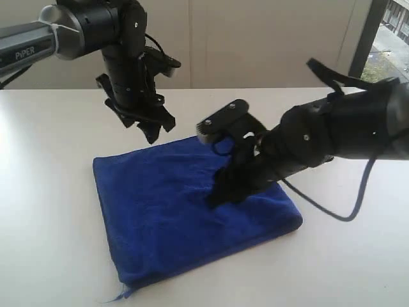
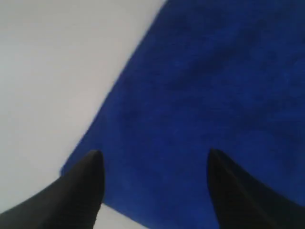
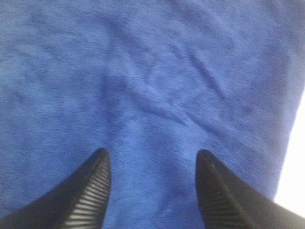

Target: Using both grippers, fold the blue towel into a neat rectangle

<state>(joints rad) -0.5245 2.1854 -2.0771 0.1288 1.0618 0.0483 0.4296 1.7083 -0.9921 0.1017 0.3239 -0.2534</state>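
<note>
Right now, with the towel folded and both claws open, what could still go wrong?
1. The right gripper is low over the towel's middle. As it lifts away, its open tips might snag the soft pile and drag the top layer askew.
2. The left gripper hangs above the far edge. A careless descent could ruffle that edge.

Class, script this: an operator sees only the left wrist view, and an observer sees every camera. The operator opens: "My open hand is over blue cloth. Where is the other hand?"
Observer: The right hand is down at the middle of the blue towel, fingers apart.
Operator: What shape is the towel?
Observer: A rectangle lying flat on the white table.
Operator: Is my hand touching it?
Observer: No, the left hand hangs clear above its far edge.
</note>
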